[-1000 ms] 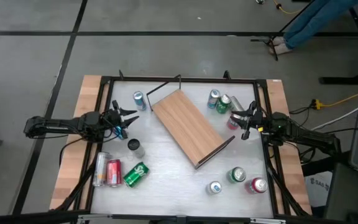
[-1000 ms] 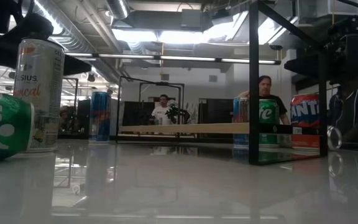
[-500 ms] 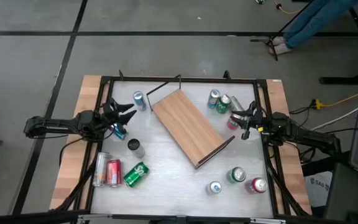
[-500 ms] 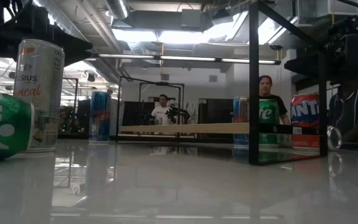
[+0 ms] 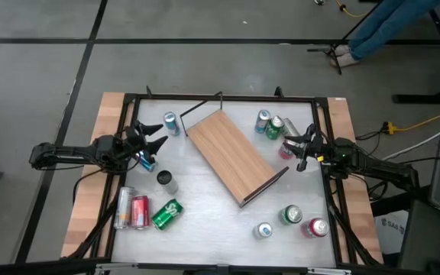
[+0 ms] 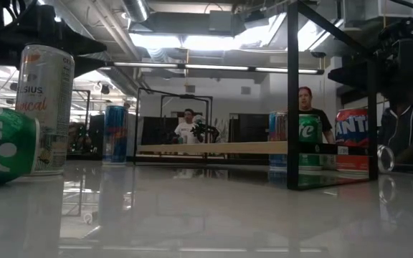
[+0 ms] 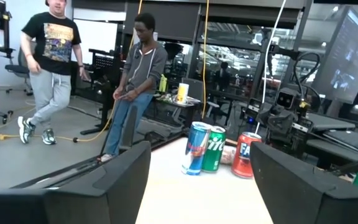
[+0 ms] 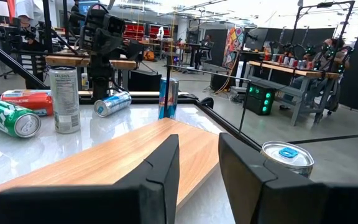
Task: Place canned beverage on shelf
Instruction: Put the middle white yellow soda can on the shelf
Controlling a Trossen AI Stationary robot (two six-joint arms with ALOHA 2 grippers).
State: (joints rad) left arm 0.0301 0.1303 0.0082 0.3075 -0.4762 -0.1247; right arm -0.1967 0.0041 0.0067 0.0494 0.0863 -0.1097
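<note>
The shelf (image 5: pixel 231 155), a long light-brown board with black rails at its ends, lies slantwise at the middle of the white table; it also shows in the low view (image 6: pixel 214 148) and the right wrist view (image 8: pixel 104 165). My left gripper (image 5: pixel 157 140) is open and empty at the table's left, above the tabletop, between a blue can (image 5: pixel 171 122) and an upright silver can (image 5: pixel 164 181). My right gripper (image 5: pixel 296 149) is open and empty at the table's right, beside a red can (image 5: pixel 285 150). In its wrist view a can top (image 8: pixel 284 155) stands just outside one finger.
Three cans lie at the near left: silver (image 5: pixel 124 206), red (image 5: pixel 140 211), green (image 5: pixel 168 214). Upright cans stand at the far right (image 5: pixel 263 120), (image 5: pixel 275 126) and near right (image 5: pixel 263 230), (image 5: pixel 292 215), (image 5: pixel 317 227). A black frame (image 5: pixel 220 98) edges the table. People stand beyond the table (image 7: pixel 135 81).
My left gripper has risen a little and swung slightly toward the table's far edge, opening much wider, still empty. The right arm, the cans and the shelf have kept still.
</note>
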